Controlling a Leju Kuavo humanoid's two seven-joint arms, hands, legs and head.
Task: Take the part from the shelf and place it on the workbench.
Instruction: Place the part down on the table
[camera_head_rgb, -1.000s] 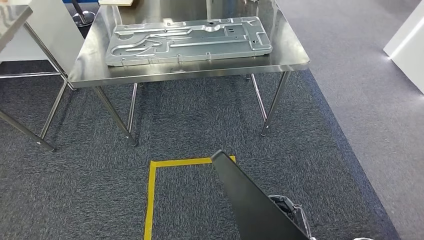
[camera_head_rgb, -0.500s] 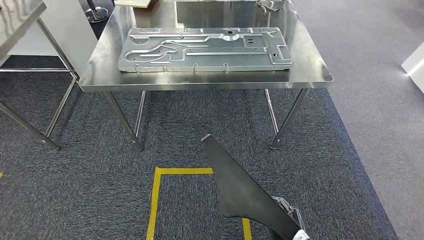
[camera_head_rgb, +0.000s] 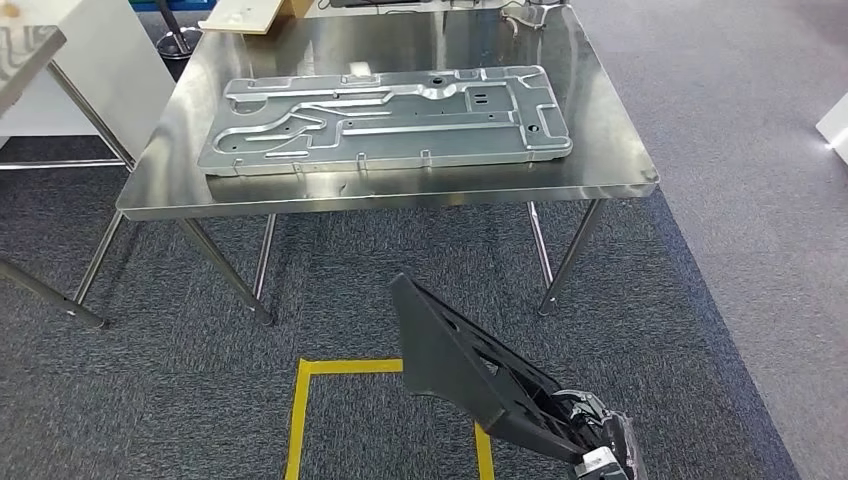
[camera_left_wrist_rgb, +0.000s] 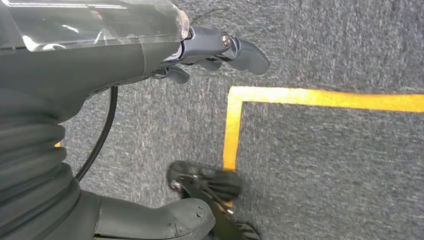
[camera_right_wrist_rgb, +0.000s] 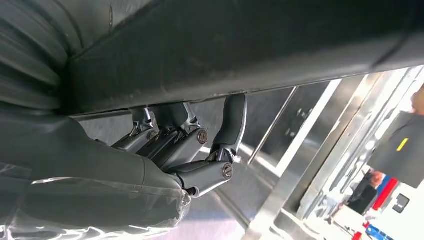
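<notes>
Carriage was the step in hand: the right hand (camera_head_rgb: 590, 440), lower right, gripped the dark part (camera_head_rgb: 460, 365), which next needed lifting onto the desk (camera_head_rgb: 400, 190) in the upper frame, while the left hand (camera_left_wrist_rgb: 220, 50) hung with fingers apart, holding nothing.

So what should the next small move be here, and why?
Probably step closer to the workbench. The right hand holds the dark part low over the carpet, short of the table edge, and a metal panel covers much of the top.
</notes>
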